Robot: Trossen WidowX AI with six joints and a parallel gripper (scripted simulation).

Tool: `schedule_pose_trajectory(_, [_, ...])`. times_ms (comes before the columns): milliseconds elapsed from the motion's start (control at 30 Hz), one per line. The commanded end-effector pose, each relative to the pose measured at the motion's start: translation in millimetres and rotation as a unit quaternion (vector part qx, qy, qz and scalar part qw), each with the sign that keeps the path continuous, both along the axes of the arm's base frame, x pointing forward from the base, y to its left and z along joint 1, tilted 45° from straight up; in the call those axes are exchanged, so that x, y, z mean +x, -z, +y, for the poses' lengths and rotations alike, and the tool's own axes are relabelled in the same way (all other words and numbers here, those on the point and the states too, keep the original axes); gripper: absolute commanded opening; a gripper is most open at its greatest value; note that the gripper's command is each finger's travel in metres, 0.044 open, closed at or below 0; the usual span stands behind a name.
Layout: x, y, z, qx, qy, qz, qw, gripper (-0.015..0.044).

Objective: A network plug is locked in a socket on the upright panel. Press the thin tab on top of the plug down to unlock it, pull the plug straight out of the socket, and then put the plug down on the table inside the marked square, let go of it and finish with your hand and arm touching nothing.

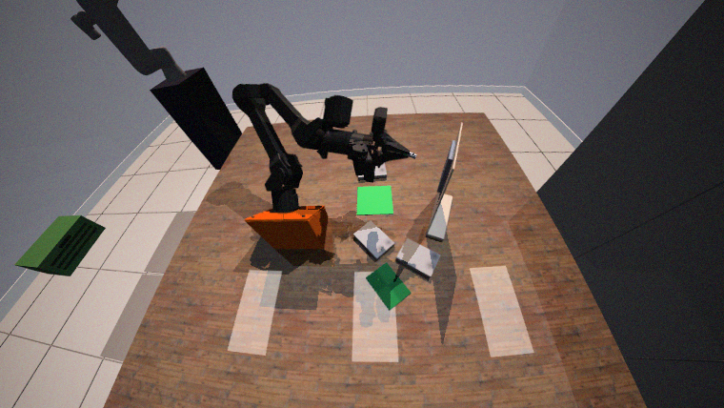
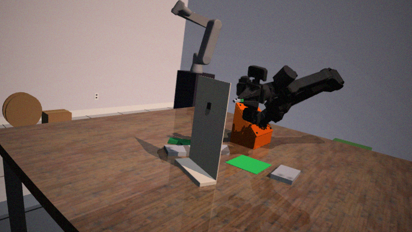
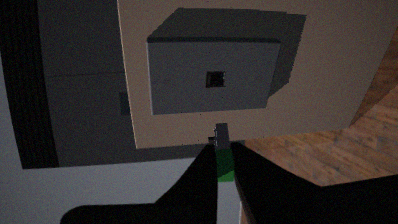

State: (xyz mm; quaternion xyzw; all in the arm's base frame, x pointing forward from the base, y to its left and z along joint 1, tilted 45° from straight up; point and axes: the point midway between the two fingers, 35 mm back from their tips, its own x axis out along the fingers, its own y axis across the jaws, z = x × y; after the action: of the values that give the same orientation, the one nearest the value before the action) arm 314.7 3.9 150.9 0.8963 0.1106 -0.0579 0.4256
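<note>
My gripper (image 1: 408,153) (image 2: 239,100) (image 3: 222,151) is shut on the small network plug (image 1: 412,156) (image 2: 237,100) (image 3: 222,134), whose grey tip and green body stick out in front of the fingertips. The plug is out of the socket and held in the air, a short gap in front of the upright grey panel (image 1: 448,163) (image 2: 208,135) (image 3: 175,80), at about socket height. The dark socket hole (image 2: 208,105) (image 3: 215,79) is empty. The marked bright green square (image 1: 374,200) (image 2: 248,163) lies on the table below and to one side of the gripper.
The arm's orange base (image 1: 291,228) (image 2: 249,132) stands near the square. Flat grey blocks (image 1: 373,239) (image 1: 418,257) (image 2: 285,173) and a dark green tile (image 1: 388,285) lie on the wooden table. A second arm on a black pedestal (image 1: 194,113) (image 2: 188,88) stands behind.
</note>
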Motion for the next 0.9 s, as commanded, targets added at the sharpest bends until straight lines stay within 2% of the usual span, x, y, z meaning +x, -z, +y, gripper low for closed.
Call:
schedule_pose_trajectory(0, [-4, 17, 13, -0.028, -0.058, 0.036, 0.997, 0.0])
schedule_pose_trajectory(433, [-34, 59, 53, -0.068, -0.243, 0.112, 0.961, 0.0])
schedule_pose_trajectory(867, [-78, 73, 87, -0.036, -0.412, 0.126, 0.902, 0.0])
